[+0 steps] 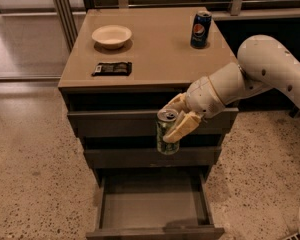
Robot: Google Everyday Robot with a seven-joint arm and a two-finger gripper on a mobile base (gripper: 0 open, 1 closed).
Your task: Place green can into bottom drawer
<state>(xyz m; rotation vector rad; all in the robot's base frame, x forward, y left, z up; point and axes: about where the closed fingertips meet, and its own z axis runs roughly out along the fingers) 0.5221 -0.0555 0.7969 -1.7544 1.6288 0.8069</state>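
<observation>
Camera view: hand [174,120] around green can [163,140]

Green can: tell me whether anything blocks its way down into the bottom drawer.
Nothing visible does. The gripper holds the green can in front of the upper drawer fronts, above the pulled-out bottom drawer, with only open air between them.

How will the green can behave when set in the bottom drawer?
Held upright in the gripper above the open bottom drawer, the green can is slim and tall, so probably tippy. Its round side would likely roll if toppled. Smooth metal may slip.
</observation>
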